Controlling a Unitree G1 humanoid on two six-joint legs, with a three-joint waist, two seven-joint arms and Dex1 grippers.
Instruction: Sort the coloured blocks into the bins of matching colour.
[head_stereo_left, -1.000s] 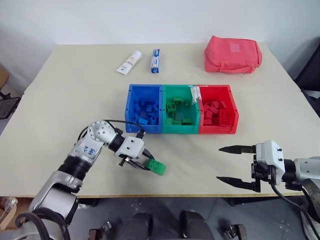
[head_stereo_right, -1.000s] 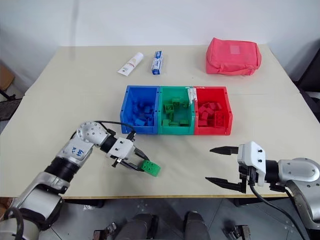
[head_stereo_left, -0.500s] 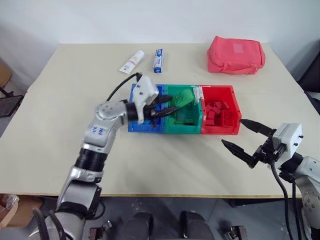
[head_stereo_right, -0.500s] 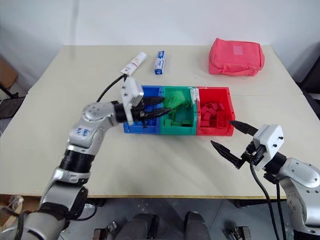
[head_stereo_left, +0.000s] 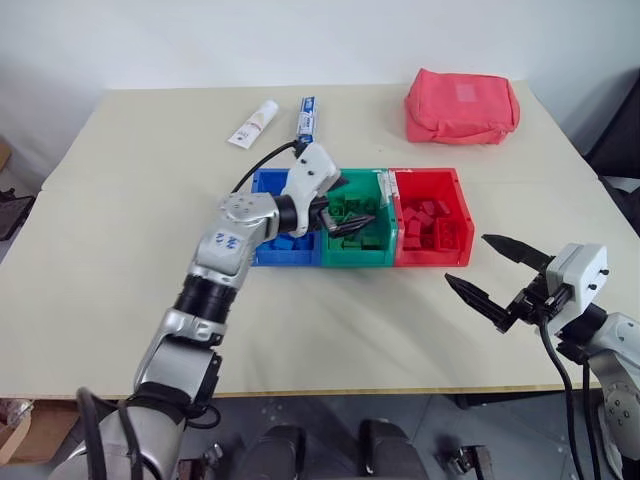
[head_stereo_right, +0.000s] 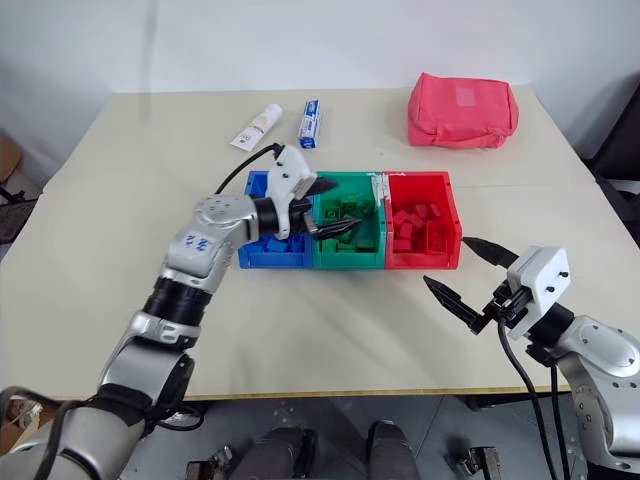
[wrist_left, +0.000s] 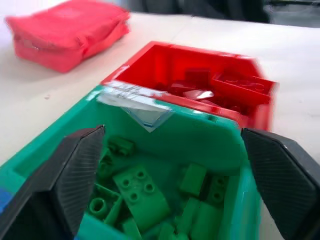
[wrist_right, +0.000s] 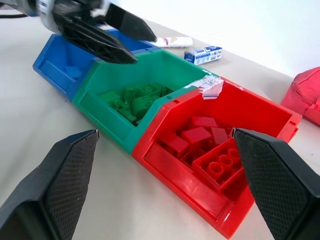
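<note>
Our left hand (head_stereo_left: 352, 213) hangs spread over the green bin (head_stereo_left: 356, 256), our right hand (head_stereo_left: 492, 277) spread beside the red bin (head_stereo_left: 432, 256); pouch (head_stereo_left: 461, 105) and tubes (head_stereo_left: 253, 123) lie beyond.

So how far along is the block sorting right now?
Nearly done, it seems. The blue bin, green bin and red bin each hold blocks of their own colour, and no loose block lies on the table. The left gripper hangs open and empty over the green bin; the right gripper is open and empty too. Nothing visible remains to sort.
</note>
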